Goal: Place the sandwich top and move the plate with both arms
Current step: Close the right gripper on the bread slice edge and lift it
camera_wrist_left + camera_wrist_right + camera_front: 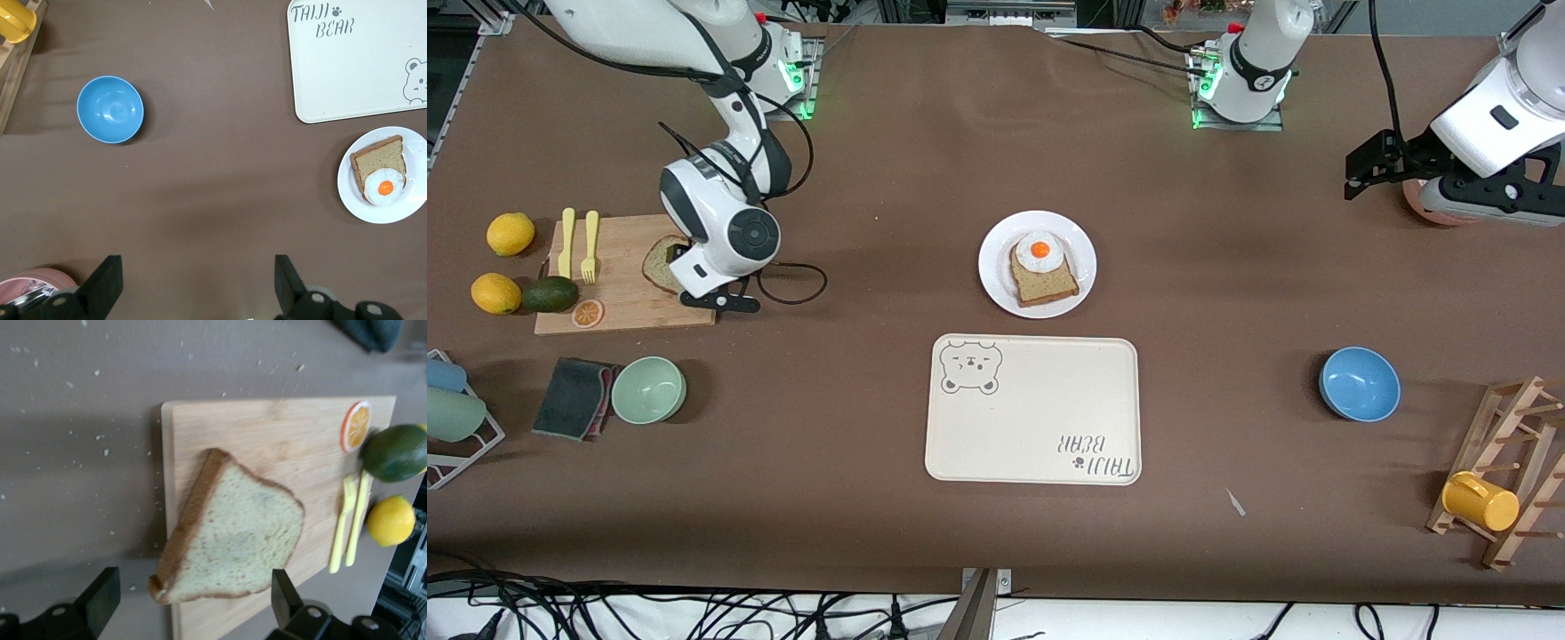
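The sandwich top (237,543), a light tan speckled slice, lies on a wooden cutting board (280,433) toward the right arm's end, one corner past the board's edge. My right gripper (193,593) hangs open just above it, the fingers either side of the slice's edge and apart from it. From the front, the right wrist hides most of the slice (658,264). The white plate (996,284) sits mid-table with a darker toast (1045,283) and a fried egg (1039,249) on it. My left gripper (198,280) is open and empty, in the air over bare table at the left arm's end.
A cream bear-print tray (1032,418) lies nearer the camera than the plate. A blue bowl (1359,383), a wooden rack with a yellow cup (1480,500) and a pink bowl (33,283) are at the left arm's end. A green bowl (648,389), cloth, lemons, avocado, fork and knife surround the board.
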Tool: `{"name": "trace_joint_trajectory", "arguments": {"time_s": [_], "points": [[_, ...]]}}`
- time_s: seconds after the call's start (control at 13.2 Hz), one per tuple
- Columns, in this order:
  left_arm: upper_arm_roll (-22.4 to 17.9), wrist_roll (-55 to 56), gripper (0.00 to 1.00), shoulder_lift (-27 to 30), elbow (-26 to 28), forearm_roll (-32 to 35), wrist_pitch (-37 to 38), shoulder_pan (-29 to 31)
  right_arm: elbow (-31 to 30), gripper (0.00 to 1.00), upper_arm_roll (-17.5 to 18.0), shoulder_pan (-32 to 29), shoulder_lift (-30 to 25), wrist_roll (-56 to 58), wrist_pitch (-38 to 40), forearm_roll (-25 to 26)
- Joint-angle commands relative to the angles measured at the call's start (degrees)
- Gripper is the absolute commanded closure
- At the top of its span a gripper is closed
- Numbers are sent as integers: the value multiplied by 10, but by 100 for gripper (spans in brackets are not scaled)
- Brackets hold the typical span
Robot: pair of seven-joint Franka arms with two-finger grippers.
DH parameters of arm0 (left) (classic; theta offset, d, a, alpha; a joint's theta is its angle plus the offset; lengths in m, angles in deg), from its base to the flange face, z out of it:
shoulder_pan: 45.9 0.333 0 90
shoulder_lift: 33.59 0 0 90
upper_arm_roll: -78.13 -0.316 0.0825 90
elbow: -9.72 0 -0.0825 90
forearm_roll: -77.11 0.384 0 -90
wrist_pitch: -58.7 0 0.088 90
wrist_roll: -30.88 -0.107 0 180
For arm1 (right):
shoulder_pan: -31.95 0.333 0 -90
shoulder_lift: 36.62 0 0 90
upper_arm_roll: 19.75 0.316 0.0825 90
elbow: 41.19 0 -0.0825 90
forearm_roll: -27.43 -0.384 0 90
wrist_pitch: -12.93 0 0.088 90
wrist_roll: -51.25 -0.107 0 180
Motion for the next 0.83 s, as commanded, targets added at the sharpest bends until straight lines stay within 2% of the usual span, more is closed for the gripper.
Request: {"name": "trace_joint_trajectory", "arguments": {"time_s": [0.0,0.3,0.53,0.76], "points": [[3,6,0,-7,-17,14,14,1,5,1,6,-7,14,-25,-4,13],[3,6,0,-8,-17,15,14,0,5,6,5,-7,20,-27,2,13],[2,5,0,-8,-17,15,14,1,5,17,4,-7,24,-27,4,14],[4,5,0,-7,-17,15,14,-1,5,23,4,-18,32,-27,-2,14]]}}
